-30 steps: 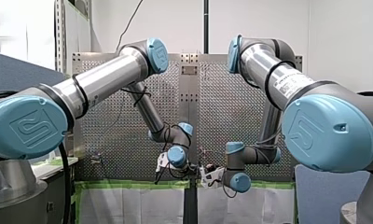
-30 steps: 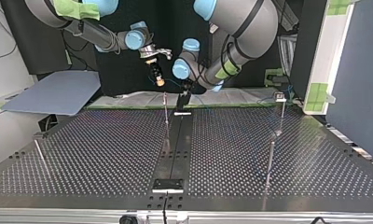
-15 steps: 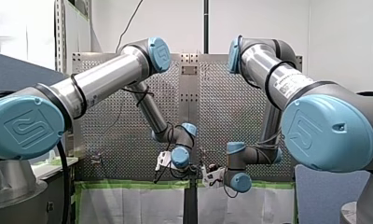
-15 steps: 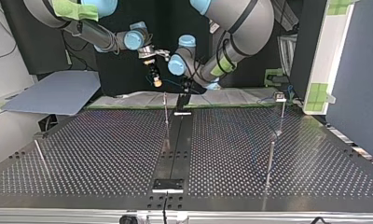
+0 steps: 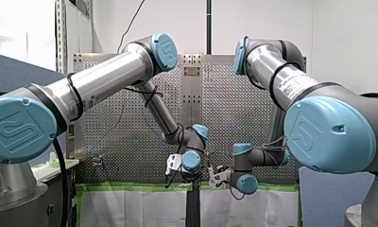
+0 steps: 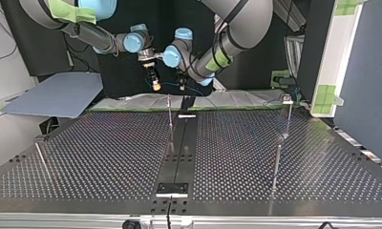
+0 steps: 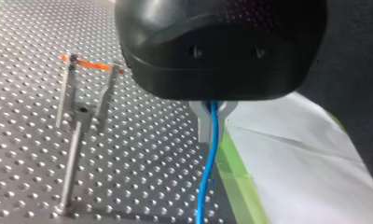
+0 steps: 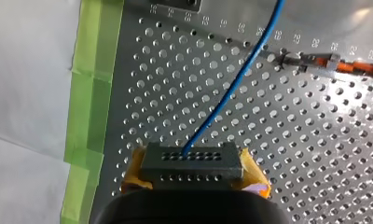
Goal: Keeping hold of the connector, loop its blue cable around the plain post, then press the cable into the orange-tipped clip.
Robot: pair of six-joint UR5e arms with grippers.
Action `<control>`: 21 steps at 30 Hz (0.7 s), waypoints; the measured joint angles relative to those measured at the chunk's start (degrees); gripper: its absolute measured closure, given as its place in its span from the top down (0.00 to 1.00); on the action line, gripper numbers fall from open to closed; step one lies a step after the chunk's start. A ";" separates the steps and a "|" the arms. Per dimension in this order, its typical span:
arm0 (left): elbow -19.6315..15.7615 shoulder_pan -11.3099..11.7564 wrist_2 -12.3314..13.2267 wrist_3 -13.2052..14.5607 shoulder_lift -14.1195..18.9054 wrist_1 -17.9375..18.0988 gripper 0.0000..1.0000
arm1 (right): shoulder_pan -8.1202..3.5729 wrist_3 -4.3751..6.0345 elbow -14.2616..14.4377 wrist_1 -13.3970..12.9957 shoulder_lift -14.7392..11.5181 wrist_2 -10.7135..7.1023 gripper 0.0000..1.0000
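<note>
In the right wrist view my right gripper is shut on the dark connector, its yellow pads on either side. The blue cable leaves the connector and runs off over the perforated table. In the left wrist view my left gripper is shut on the blue cable, which hangs down past the fingers. Beside it stands the orange-tipped clip on its own post. In the top view both grippers hang close together above the table's far edge: right gripper, left gripper.
In the top view, thin posts stand at the middle far side, at the right and at the near left. A small clip sits far right. Green tape and white sheeting border the table's edge.
Both grippers have shifted together toward the top view's left, the left one coming nearer the middle post. Both grips are unchanged.
</note>
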 joint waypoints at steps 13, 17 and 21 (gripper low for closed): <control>0.00 0.99 2.15 -3.74 0.27 2.22 0.02 | -0.88 -0.08 0.06 1.15 -2.29 -0.93 0.00; 0.00 1.40 3.00 -3.84 0.28 2.27 0.02 | -0.92 0.01 0.05 1.30 -2.45 -0.96 0.00; 0.00 1.75 3.73 -3.88 0.28 2.35 0.02 | -0.93 0.03 0.06 1.29 -2.48 -0.92 0.00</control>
